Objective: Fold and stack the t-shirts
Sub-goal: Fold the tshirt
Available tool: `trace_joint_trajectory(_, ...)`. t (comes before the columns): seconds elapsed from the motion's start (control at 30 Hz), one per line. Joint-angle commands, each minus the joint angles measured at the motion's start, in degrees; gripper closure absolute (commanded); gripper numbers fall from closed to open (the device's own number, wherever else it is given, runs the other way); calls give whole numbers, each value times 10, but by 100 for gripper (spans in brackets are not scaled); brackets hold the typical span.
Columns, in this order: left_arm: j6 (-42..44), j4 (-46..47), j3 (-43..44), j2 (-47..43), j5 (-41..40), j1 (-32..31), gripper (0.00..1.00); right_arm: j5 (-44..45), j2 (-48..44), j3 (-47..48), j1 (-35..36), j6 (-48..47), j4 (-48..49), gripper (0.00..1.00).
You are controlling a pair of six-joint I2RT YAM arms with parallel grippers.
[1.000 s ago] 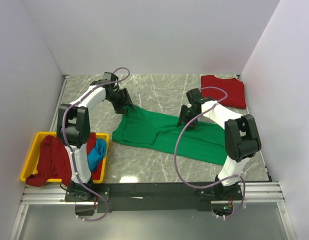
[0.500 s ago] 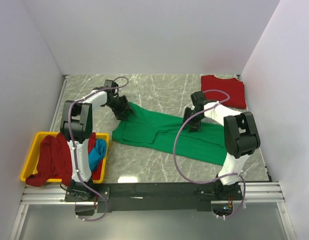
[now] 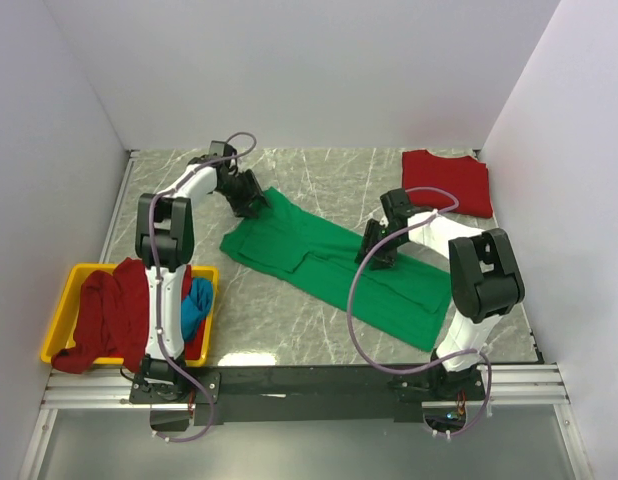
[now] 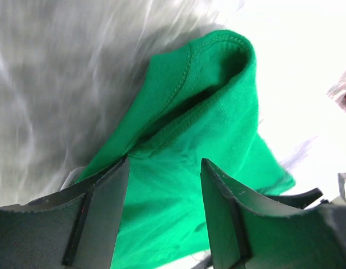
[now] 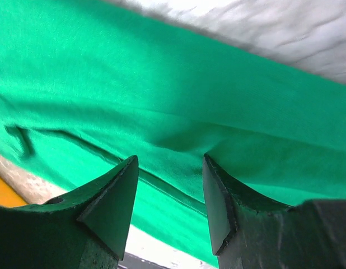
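Observation:
A bright green t-shirt [image 3: 319, 250] lies spread in a long diagonal across the marble table, from far left to near right. My left gripper [image 3: 254, 203] stands at its far left corner, jaws apart, with a folded hem [image 4: 206, 112] just past the fingertips [image 4: 114, 185]. My right gripper [image 3: 377, 255] rests on the shirt's middle, also open, its fingertips [image 5: 215, 179] pressing a pucker into the green cloth [image 5: 162, 73]. A folded red t-shirt [image 3: 449, 180] lies at the far right corner. A dark red t-shirt [image 3: 104, 320] and a blue one [image 3: 196, 305] sit in the bin.
The yellow bin [image 3: 61, 330] stands at the near left, beside the left arm's base. White walls close in the table [image 3: 319, 170] on three sides. Purple cables loop off both arms, the right one's over the shirt's near half.
The green shirt has swung round: its left end went farther from me with the left gripper, and its right end came nearer. The right gripper slid slightly nearer.

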Motion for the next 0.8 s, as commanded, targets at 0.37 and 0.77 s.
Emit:
trace_joint_trajectory(0.37, 55, 74, 104, -34, -3, 10, 37, 29, -36, 33, 71, 15, -79, 43)
trace_joint_trajectory(0.77, 17, 61, -129, -217, -43, -12, 37, 51, -60, 9, 70, -52, -66, 43)
